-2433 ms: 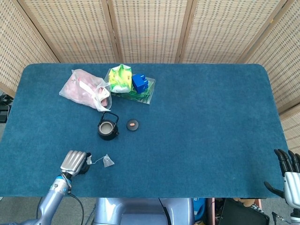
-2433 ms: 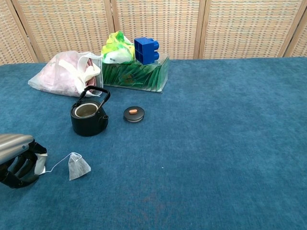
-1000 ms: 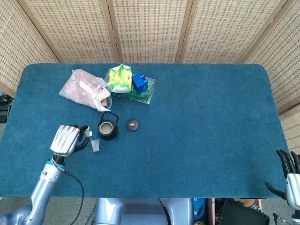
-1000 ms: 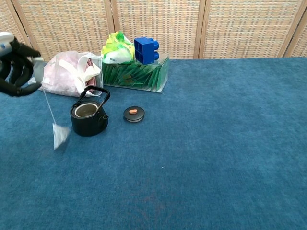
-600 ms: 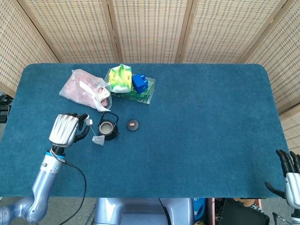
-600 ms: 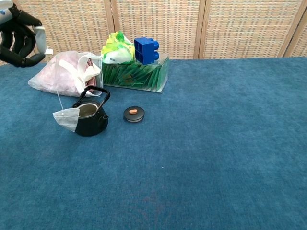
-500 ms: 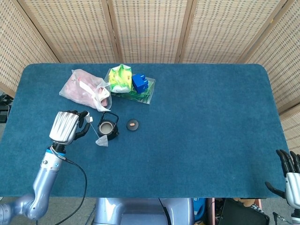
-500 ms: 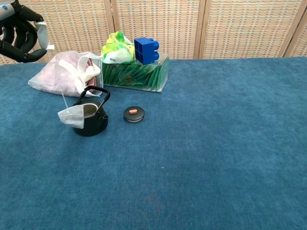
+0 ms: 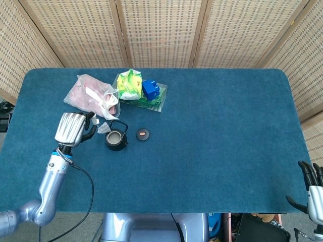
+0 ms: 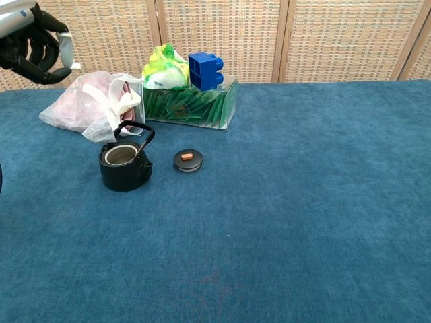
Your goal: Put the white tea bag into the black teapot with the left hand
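Setting: blue carpeted table [image 9: 212, 126] before wicker screens.
Left hand [image 10: 30, 44]: raised at the table's left, fingers curled on the tag of the white tea bag [image 10: 99, 130].
Tea bag: hangs just above and left of the black teapot [image 10: 124, 165], outside it.
Teapot: open; lid [image 10: 188, 160] lies just to its right.
Behind: pink plastic bag [image 10: 81, 104], green box [image 10: 192, 108], blue brick [image 10: 205, 70].
Right hand [image 9: 310, 194]: low at the table's right corner, fingers spread, holding nothing.
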Robot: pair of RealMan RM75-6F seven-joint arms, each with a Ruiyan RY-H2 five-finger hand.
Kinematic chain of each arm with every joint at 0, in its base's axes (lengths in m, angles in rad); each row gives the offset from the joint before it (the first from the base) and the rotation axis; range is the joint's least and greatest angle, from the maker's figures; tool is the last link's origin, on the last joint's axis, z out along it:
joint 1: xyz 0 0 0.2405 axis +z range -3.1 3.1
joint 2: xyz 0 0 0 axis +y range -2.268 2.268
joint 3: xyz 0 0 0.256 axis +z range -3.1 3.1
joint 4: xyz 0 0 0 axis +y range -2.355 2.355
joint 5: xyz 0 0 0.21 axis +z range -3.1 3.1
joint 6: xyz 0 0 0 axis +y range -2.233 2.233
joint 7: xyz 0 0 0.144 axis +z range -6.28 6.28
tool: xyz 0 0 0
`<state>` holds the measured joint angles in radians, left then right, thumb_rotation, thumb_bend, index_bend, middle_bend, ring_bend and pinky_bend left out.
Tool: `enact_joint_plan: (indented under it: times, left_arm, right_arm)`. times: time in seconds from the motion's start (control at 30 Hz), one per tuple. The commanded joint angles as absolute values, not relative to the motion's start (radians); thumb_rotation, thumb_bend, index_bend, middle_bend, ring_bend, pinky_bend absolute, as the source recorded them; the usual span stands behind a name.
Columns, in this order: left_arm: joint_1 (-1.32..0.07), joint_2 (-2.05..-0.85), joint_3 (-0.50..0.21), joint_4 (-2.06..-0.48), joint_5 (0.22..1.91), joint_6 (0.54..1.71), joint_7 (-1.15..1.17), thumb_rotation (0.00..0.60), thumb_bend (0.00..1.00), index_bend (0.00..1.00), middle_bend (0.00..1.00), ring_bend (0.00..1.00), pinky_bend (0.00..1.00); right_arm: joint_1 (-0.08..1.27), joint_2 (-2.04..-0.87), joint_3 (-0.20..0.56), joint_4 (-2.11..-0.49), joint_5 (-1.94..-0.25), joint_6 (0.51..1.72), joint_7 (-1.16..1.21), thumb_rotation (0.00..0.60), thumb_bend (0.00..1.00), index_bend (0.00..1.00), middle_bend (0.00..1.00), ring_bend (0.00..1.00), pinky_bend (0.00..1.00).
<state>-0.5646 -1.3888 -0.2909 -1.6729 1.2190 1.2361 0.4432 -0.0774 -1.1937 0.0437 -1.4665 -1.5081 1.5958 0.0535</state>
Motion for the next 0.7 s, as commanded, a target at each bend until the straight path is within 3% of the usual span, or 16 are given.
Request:
enact_joint_plan:
  times: [0.03,0.7]
  left_arm:
    - [-0.568,-1.398,-0.28,-1.654,1.201,1.223,0.442,0.6,0.55,0.65,0.76,0.67,0.7]
    - [-0.634,-1.409,-0.315,-1.628,1.171,1.218,0.446,0.6,0.55,0.65,0.76,0.67,0.7]
  right_arm:
    - [-0.077,-1.194,0.044,-1.467,-1.508,1.595,0.054,0.6,0.12,0.11,0.18,0.03,0.1]
    - [-0.085,-1.197,0.046,-1.457,-1.499,1.6,0.067,0.6,0.12,0.11,0.18,0.03,0.1]
